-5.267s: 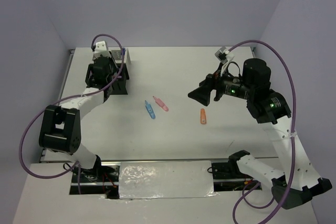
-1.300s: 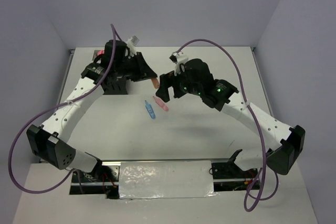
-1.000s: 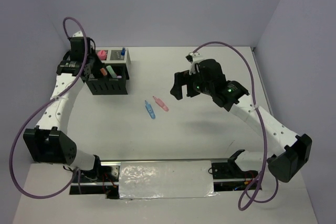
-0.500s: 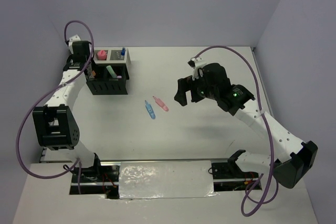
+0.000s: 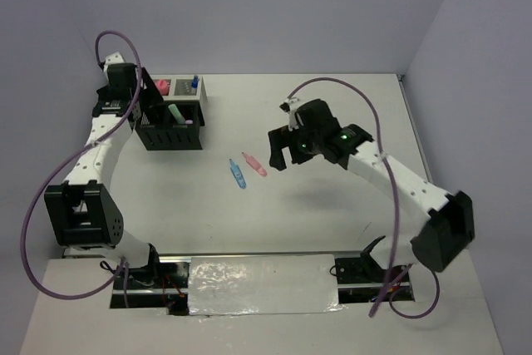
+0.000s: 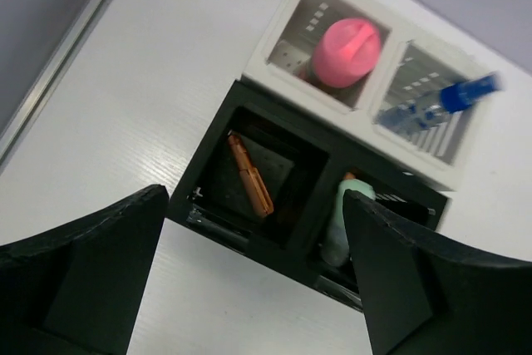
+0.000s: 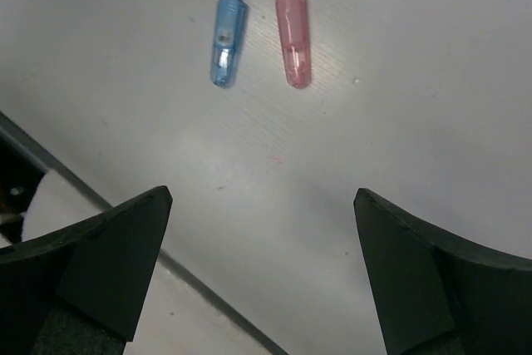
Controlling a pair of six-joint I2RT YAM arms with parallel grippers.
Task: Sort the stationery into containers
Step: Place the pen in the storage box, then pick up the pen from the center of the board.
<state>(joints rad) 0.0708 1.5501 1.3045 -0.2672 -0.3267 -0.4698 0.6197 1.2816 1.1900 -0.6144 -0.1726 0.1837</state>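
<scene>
— Left gripper (image 6: 253, 230), state?
— Jaws wide apart with nothing in them, hanging over the organizer (image 6: 204, 155). Right gripper (image 7: 262, 197) is spread wide too, empty, above two markers on the table (image 7: 399, 122).
— Where's the stationery?
— Orange marker (image 6: 251, 176) lies slanted in one black bin, and the mint marker (image 6: 341, 222) is in the bin beside it. Pink-capped bottle (image 6: 346, 51) and blue-capped bottle (image 6: 436, 106) sit in the two white-rimmed bins on the far side. Blue marker (image 7: 227, 39) and pink marker (image 7: 292, 39) lie loose on the table. They're near each other, roughly parallel, not touching.
— Risks?
— Mostly on the right side. The pair lies close, so a wide jaw coming down for one could nudge or trap the other. Barrels look like smooth hard plastic, so a marker pinched off-centre would likely skid or spin on the slick white top. On the left, spread fingers near the rim could clip the organizer and shift it, since it looks light.
— Materials?
— Organizer is boxy black plastic with square cells and a glossy front edge. The white cells have perforated walls. Pink cap is round and matte, and the blue-capped bottle has a clear body. Markers are translucent and tapered at the nib. Fingers are black matte wedges.
</scene>
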